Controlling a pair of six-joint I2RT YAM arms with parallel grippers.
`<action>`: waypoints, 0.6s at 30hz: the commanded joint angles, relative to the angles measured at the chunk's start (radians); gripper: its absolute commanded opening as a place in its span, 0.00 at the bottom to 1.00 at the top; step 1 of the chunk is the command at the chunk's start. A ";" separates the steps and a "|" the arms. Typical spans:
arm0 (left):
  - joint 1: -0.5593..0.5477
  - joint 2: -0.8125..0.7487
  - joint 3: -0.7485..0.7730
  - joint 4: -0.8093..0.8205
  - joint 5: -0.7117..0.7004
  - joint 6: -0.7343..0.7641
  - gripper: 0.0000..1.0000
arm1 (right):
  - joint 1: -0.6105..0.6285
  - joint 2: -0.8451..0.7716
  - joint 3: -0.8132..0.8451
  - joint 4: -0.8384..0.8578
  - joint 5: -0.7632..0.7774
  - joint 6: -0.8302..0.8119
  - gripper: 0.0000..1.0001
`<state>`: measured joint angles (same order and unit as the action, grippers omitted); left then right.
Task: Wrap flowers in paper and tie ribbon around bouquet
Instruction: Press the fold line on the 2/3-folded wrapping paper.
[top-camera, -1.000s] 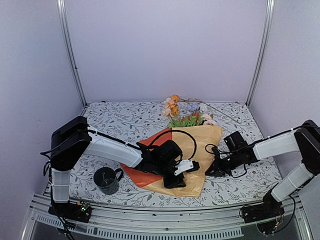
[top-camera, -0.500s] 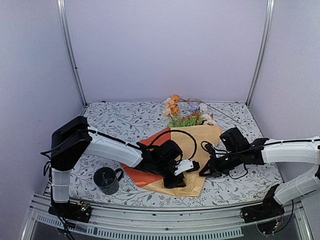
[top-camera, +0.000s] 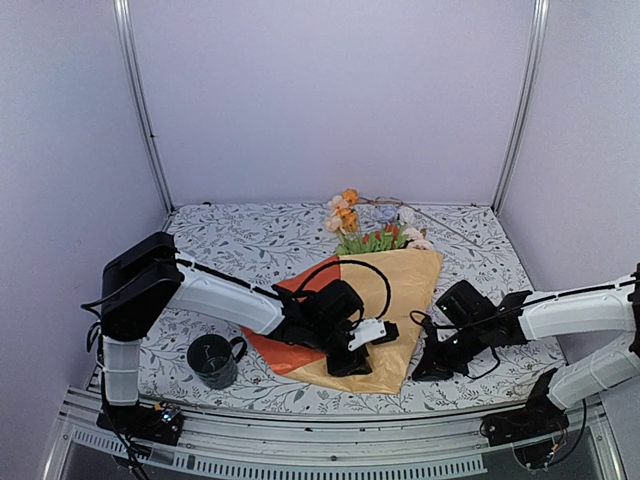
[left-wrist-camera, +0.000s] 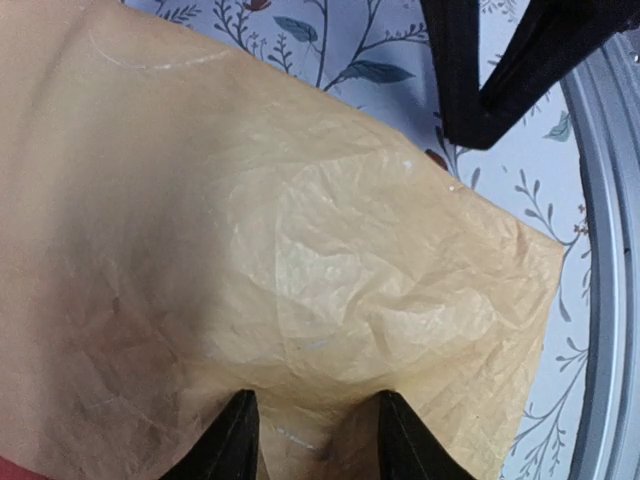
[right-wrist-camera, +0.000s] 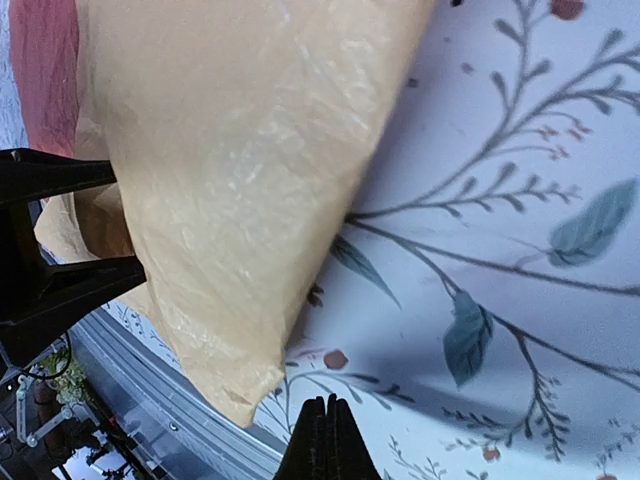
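The bouquet (top-camera: 392, 285) lies on the table, a mustard-yellow paper (left-wrist-camera: 300, 230) cone with the flowers' (top-camera: 372, 222) peach, orange and white heads at its far wide end. The paper's orange-red side (top-camera: 272, 352) shows at the left. My left gripper (top-camera: 362, 345) sits on the cone's narrow near end. Its jaws are part open over a ridge of the wrapped bundle (left-wrist-camera: 318, 425), which bulges between the fingertips. My right gripper (right-wrist-camera: 327, 402) is shut and empty, low over the tablecloth just right of the paper's near corner (right-wrist-camera: 235, 385). A thin tan strand, seemingly the ribbon (top-camera: 440, 226), runs behind the flower heads.
A dark mug (top-camera: 212, 360) stands at the near left beside the left arm. The table's metal front rail (top-camera: 330, 445) is close to both grippers. The right arm's black body (left-wrist-camera: 480, 70) shows at the top of the left wrist view.
My right gripper swung in toward the paper, then drew back toward the near edge, ending beside the paper's near corner. The left gripper and bouquet have stayed still.
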<state>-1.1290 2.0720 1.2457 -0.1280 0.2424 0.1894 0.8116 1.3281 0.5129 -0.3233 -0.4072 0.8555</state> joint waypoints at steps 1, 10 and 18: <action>0.008 0.075 -0.050 -0.145 0.003 -0.020 0.42 | 0.001 -0.090 0.083 -0.171 0.092 -0.001 0.00; 0.020 0.046 -0.038 -0.115 0.051 -0.097 0.42 | 0.006 0.104 0.134 0.274 -0.158 0.019 0.00; 0.048 -0.031 -0.034 -0.122 0.133 -0.185 0.44 | -0.005 0.306 0.064 0.339 -0.098 0.026 0.00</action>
<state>-1.1046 2.0640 1.2438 -0.1196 0.3172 0.0784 0.8082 1.5860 0.6174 -0.0181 -0.5526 0.8753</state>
